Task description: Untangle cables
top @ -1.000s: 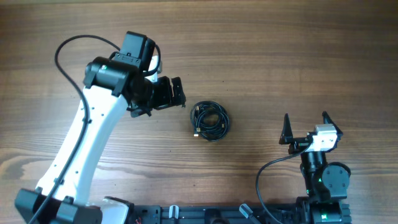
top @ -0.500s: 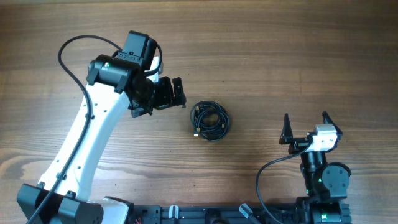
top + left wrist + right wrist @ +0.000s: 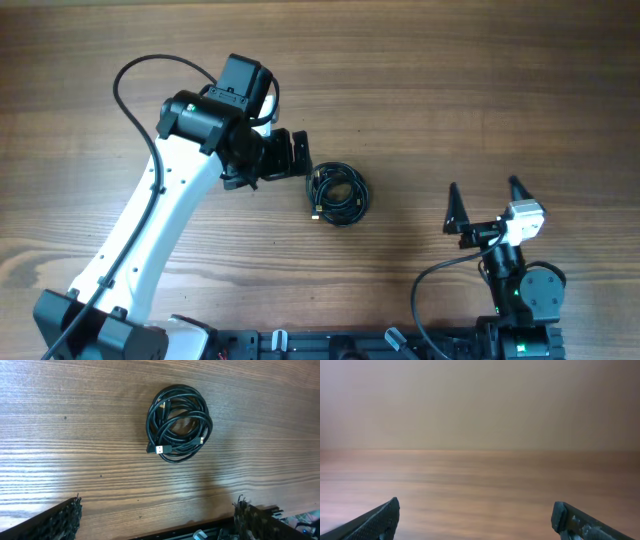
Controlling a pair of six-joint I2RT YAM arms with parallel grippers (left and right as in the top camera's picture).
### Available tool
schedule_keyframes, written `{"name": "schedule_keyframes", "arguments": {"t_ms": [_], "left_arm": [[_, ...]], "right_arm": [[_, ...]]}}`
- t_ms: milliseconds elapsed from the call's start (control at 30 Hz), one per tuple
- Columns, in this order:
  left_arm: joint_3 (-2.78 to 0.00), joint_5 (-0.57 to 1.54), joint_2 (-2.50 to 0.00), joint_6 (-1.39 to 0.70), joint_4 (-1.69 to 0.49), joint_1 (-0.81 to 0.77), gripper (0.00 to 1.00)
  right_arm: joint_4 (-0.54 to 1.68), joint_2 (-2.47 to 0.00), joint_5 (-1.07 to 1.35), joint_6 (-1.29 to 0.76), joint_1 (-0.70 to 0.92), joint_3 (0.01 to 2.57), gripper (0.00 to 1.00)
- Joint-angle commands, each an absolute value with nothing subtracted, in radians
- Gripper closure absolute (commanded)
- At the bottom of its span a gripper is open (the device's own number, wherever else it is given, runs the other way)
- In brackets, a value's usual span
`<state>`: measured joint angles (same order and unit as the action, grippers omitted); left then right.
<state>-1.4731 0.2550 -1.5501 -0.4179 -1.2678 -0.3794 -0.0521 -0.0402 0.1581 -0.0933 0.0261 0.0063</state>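
Cables [image 3: 337, 193] — thin black cords in a small bundle — are being left on the brown wooden table [image 3: 500, 80], beside the left gripper [image 3: 300, 160]; it and the right gripper [image 3: 485, 195] are being held wide open, empty.

Around the cable bundle [image 3: 337, 194], bare wooden table [image 3: 420, 90] from 12 through 7 o'clock. Crowded at 10 o'clock by the left gripper [image 3: 303, 157], jaws spread, just beside the coil. Walled off at 8 o'clock by its white arm [image 3: 150, 220]. Well apart at 3 o'clock, the right gripper [image 3: 484, 190], jaws wide.
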Motion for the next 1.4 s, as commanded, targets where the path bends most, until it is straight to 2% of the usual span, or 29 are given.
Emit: {"name": "schedule_keyframes", "arguments": {"t_ms": [0,67,167,233,333,433,533,667,800,1167,1333,1367], "left_arm": [[-1.491,0.245,-1.597,-0.434,-1.266,-0.384,0.0],[-1.491,0.245,-1.61,-0.434,-1.266,-0.384,0.0],[-1.491,0.245,-1.616,-0.427,-1.264,-0.384,0.0],[-1.491,0.218,-1.616,-0.427,-1.259,-0.384,0.0],[-1.491,0.211,-1.616,-0.427,-1.248,-0.384,0.0],[-1.491,0.211,-1.616,-0.427,-1.229,-0.384,0.0],[-1.491,0.211,-1.616,-0.427,-1.226,-0.384,0.0],[-1.491,0.211,-1.617,-0.427,-1.227,-0.385,0.0],[-1.49,0.212,-1.633,-0.427,-1.225,-0.4,0.0],[-1.489,0.203,-1.79,-0.426,-1.164,-0.428,0.0],[-1.489,0.162,-1.855,-0.396,-1.14,-0.43,0.09],[-1.489,0.163,-1.866,-0.397,-1.14,-0.43,0.14]], "right_arm": [[-0.066,-0.041,0.398,-0.584,0.022,0.005,0.0],[-0.061,-0.041,0.404,-0.818,0.022,0.005,0.0],[-0.22,-0.041,0.597,-0.773,0.022,0.017,0.0],[-0.196,-0.044,0.642,-0.776,0.022,0.097,0.0],[0.006,-0.084,0.64,-0.697,0.022,0.253,0.0],[0.347,-0.231,0.551,-0.549,0.022,0.486,0.0],[0.491,-0.401,0.572,-0.498,0.022,0.634,0.0],[0.45,-0.589,0.747,-0.531,0.022,0.676,0.0],[0.452,-0.746,0.743,-0.745,0.022,0.675,0.0],[0.43,-1.026,0.852,-0.626,0.022,0.675,0.0],[0.423,-1.024,0.863,-0.576,0.022,0.675,0.0],[0.423,-1.024,0.863,-0.576,0.022,0.675,0.0]]}}
